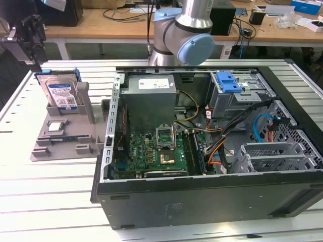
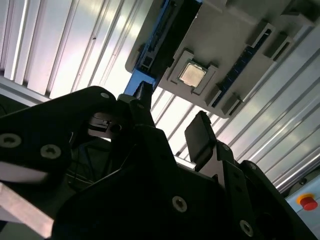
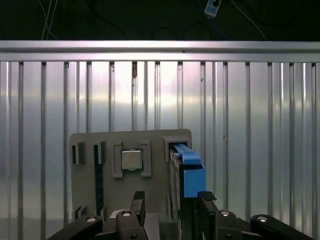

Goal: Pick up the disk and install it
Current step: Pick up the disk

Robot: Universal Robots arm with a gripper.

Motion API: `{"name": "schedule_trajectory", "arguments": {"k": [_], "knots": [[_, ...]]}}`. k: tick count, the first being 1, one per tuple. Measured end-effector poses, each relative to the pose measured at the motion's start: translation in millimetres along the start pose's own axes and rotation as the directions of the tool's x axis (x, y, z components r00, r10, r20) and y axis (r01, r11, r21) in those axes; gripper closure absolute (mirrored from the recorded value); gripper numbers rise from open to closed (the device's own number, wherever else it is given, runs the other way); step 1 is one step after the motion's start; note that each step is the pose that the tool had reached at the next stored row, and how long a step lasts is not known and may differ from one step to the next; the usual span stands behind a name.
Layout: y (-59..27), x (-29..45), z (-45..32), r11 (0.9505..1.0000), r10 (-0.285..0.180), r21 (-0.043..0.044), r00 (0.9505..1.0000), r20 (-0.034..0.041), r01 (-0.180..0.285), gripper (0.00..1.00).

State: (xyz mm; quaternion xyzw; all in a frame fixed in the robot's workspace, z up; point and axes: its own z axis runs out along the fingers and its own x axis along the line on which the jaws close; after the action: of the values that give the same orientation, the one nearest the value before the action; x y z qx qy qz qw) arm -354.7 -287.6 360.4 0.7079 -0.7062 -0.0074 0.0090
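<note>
The gripper (image 1: 34, 50) hovered at the exterior view's upper left, fingers spread and empty, above the disk (image 1: 60, 93) standing upright in its holder (image 1: 65, 141). A sound grasp probably needed the fingers centred squarely across its faces (clear of the holder).

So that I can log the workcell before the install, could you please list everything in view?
disk: one, silver, white-and-blue label, blue rails; standing on edge in the fixture.
fixture: one, grey; on the table, exterior view's left.
processor chip: one, silver; lying flat in the fixture.
computer case: one, black, open; middle of the table.
motherboard: one, green; inside the case.
power supply: one, silver-grey; inside the case.
bracket: one, blue; on the case's drive cage.
table: one, silver, slatted.
arm: one, grey and light blue; behind the case.
gripper: one, black; above the fixture, jaws apart, empty.
</note>
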Motion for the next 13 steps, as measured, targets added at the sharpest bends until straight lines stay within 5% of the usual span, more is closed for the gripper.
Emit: {"name": "schedule_trajectory", "arguments": {"k": [13], "knots": [[-6.8, -18.7, 27.0, 0.9994, -0.034, 0.0000, 0.9994, -0.0026, 0.034, 0.46]]}}
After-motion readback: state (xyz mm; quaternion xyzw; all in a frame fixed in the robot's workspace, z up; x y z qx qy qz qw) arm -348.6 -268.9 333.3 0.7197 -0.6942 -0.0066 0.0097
